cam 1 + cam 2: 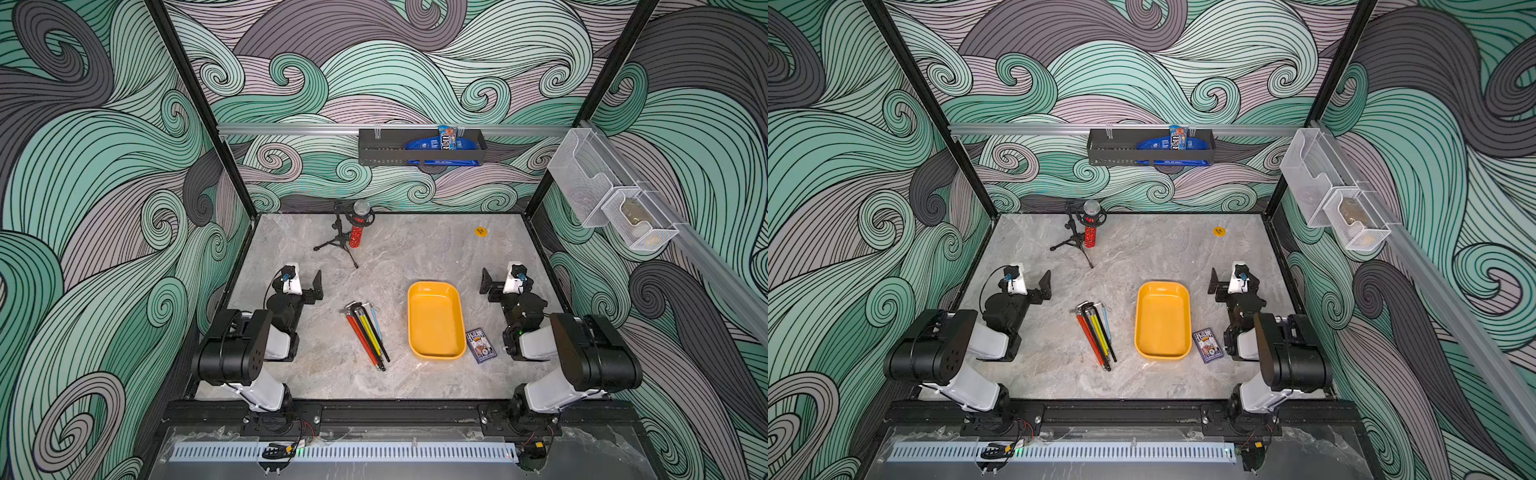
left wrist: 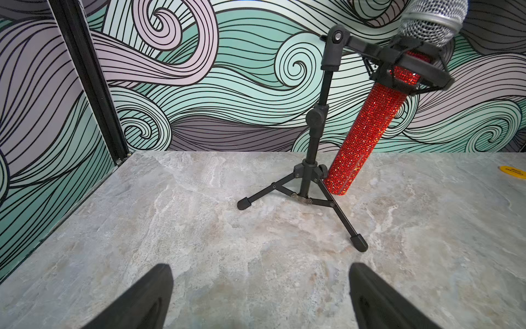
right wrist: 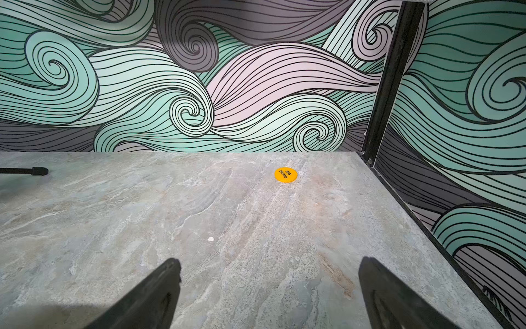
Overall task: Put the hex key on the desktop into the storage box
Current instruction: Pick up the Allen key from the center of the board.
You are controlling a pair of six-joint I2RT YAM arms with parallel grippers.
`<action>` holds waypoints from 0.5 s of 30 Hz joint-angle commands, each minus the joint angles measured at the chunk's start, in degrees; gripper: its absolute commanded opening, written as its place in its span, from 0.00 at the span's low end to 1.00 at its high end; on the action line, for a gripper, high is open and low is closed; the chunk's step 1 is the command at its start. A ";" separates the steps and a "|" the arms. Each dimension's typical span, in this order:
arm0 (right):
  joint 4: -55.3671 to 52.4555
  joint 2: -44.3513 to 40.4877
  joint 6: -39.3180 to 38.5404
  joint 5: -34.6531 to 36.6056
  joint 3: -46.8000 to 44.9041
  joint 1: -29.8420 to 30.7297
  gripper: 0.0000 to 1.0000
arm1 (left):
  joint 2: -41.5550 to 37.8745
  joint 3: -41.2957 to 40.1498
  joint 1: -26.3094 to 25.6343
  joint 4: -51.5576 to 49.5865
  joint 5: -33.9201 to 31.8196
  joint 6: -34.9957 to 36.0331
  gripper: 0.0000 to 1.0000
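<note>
Your hex keys (image 1: 365,332) are lying in a bunch on the worktop (image 1: 415,257), short bent ends toward the back wall. They're just beside the yellow storage box (image 1: 435,320) on its left-arm side, close but not touching it. Your left pincer (image 2: 260,266) and right pincer (image 3: 271,259) are both released, fingers spread wide over bare worktop, one out at each side of the scene. There's also a card deck (image 1: 481,345) right by the box's near corner, and a sparkly red microphone (image 1: 356,232) on its stand further back.
</note>
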 commanded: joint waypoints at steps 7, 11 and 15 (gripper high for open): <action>0.55 -0.94 -0.10 0.24 -0.19 0.00 1.00 | -0.98 -0.15 0.28 0.34 0.67 0.12 0.99; 0.38 -0.95 -0.10 0.31 -0.10 0.00 1.00 | -0.93 -0.15 0.33 0.24 0.65 0.12 0.99; 1.78 -1.35 1.10 3.45 -0.90 -0.01 1.00 | -1.06 0.21 0.32 -0.49 -1.88 -0.88 0.98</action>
